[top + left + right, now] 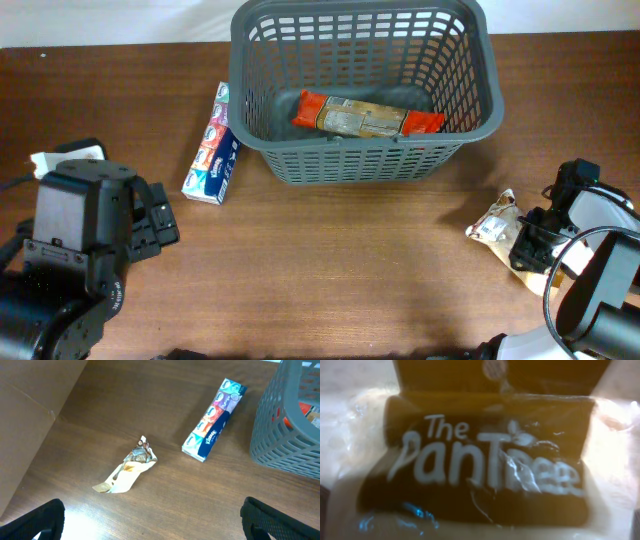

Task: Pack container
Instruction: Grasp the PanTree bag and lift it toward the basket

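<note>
Where slotted plastic container [340,165] sits, crinkly glossy packet [485,460], boxy tissue pack [212,145]

The left arm [75,250] is matt black, a boxy housing over a round joint. Its fingers [282,520] are black and blunt. The right arm [610,270] is white-shelled, its hand [528,248] black, with a looping black cable [600,233].

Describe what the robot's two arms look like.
The left arm is a boxy black body; its fingers are dark and rounded. The right arm has white housing and a thin looping black cable; the right gripper is black.
</note>
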Controlling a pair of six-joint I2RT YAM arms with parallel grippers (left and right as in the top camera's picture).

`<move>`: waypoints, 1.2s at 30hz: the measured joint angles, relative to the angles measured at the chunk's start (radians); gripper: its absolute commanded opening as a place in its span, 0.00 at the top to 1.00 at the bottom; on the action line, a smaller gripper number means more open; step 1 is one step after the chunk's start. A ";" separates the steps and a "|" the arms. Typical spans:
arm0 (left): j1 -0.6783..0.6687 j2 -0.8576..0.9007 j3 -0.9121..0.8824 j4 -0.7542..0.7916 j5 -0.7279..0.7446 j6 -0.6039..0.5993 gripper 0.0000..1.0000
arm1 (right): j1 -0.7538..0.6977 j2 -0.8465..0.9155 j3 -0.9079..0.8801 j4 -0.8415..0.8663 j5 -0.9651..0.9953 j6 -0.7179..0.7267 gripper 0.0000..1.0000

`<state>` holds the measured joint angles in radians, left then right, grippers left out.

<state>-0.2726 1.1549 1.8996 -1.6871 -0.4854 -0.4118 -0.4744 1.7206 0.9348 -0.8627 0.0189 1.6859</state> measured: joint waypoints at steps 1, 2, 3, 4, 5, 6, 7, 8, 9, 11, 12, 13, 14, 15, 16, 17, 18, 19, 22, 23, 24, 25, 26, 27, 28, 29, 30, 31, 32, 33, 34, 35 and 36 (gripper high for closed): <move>0.000 0.000 0.000 0.000 0.000 0.000 0.00 | 0.000 0.002 0.000 -0.003 -0.001 -0.010 0.93; 0.000 0.000 0.000 0.000 0.000 0.000 0.00 | 0.000 0.003 0.000 -0.007 -0.001 -0.014 0.94; 0.000 0.000 0.000 0.000 0.000 0.000 0.00 | 0.000 0.003 0.001 -0.011 -0.003 -0.015 0.94; 0.000 0.000 0.000 0.000 0.000 0.000 0.00 | 0.000 -0.003 0.009 -0.016 -0.007 -0.017 0.94; 0.000 0.000 0.000 0.000 0.000 0.000 0.00 | 0.000 -0.009 0.015 -0.015 -0.008 -0.019 0.94; 0.000 0.000 0.000 0.000 0.000 0.000 0.00 | 0.000 -0.011 0.017 -0.013 -0.010 -0.021 0.94; 0.000 0.000 0.000 0.000 0.000 0.000 0.00 | 0.000 -0.009 0.017 -0.010 -0.013 -0.022 0.94; 0.000 0.000 0.000 0.000 0.000 0.000 0.00 | 0.000 -0.008 0.017 -0.008 -0.016 -0.025 0.96; 0.000 0.000 0.000 0.000 0.000 0.000 0.00 | 0.000 -0.008 0.016 -0.006 -0.019 -0.026 0.96; 0.000 0.000 0.000 0.000 0.000 0.000 0.00 | -0.003 -0.008 0.015 0.005 -0.034 -0.035 0.96; 0.000 0.000 0.000 0.000 0.000 0.000 0.00 | -0.005 -0.008 0.014 0.009 -0.040 -0.041 0.96; 0.000 0.000 0.000 0.000 0.000 0.000 0.00 | -0.005 -0.008 0.014 0.021 -0.050 -0.053 0.96; 0.000 0.000 0.000 0.000 0.000 0.000 0.00 | -0.006 -0.008 0.013 0.046 -0.070 -0.076 0.96; 0.000 0.000 0.000 0.000 0.000 0.000 0.01 | -0.006 -0.008 0.013 0.068 -0.085 -0.097 0.96; 0.000 0.000 0.000 0.000 0.000 0.000 0.00 | -0.006 -0.008 0.014 0.100 -0.107 -0.122 0.96; 0.000 0.000 0.000 0.000 0.000 0.000 0.00 | -0.006 -0.006 0.017 0.131 -0.129 -0.150 0.96; 0.000 0.000 0.000 0.000 0.000 0.000 0.00 | -0.006 -0.003 0.023 0.163 -0.155 -0.185 0.96; 0.000 0.000 0.000 0.000 0.000 0.000 0.00 | -0.006 0.000 0.030 0.180 -0.172 -0.210 0.96; 0.000 0.000 0.000 0.000 0.000 0.000 0.00 | -0.006 0.011 0.072 0.219 -0.222 -0.322 0.96; 0.000 0.000 0.000 0.000 0.000 0.000 0.00 | -0.005 0.012 0.097 0.221 -0.233 -0.367 0.96; 0.000 0.000 0.000 0.000 0.000 0.000 0.00 | -0.005 0.012 0.147 0.216 -0.243 -0.447 0.96; 0.000 0.000 0.000 0.000 0.000 0.000 0.00 | -0.006 0.012 0.163 0.217 -0.247 -0.466 0.96; 0.000 0.000 0.000 0.000 0.000 0.000 0.00 | -0.005 0.012 0.203 0.215 -0.253 -0.515 0.96; 0.000 0.000 0.000 0.000 0.000 0.000 0.00 | -0.006 0.012 0.275 0.215 -0.263 -0.593 0.96; 0.000 0.000 0.000 0.000 0.000 0.000 0.00 | -0.006 0.009 0.354 0.202 -0.277 -0.666 0.96; 0.000 0.000 0.000 0.000 0.000 0.000 0.00 | -0.006 0.008 0.393 0.193 -0.284 -0.702 0.96; 0.000 0.000 0.000 0.000 0.000 0.000 0.00 | -0.006 0.004 0.444 0.187 -0.293 -0.750 0.96; 0.000 0.000 0.000 0.000 0.000 0.000 0.00 | -0.006 -0.002 0.506 0.177 -0.310 -0.800 0.96; 0.000 0.000 0.000 0.000 0.000 0.000 0.00 | -0.006 -0.010 0.551 0.175 -0.326 -0.842 0.96; 0.000 0.000 0.000 0.000 0.000 0.000 0.00 | -0.006 -0.021 0.624 0.171 -0.360 -0.905 0.96; 0.000 0.000 0.000 0.000 0.000 0.000 0.00 | -0.006 -0.035 0.710 0.173 -0.412 -0.977 0.96; 0.000 0.000 0.000 0.000 0.000 0.000 0.01 | -0.005 -0.041 0.750 0.172 -0.439 -1.011 0.96; 0.000 0.000 0.000 0.000 0.000 0.000 0.00 | -0.006 -0.044 0.805 0.165 -0.483 -1.046 0.96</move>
<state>-0.2726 1.1549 1.8996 -1.6871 -0.4858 -0.4118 -0.4801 1.6764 1.7393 -0.6975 -0.4641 0.6399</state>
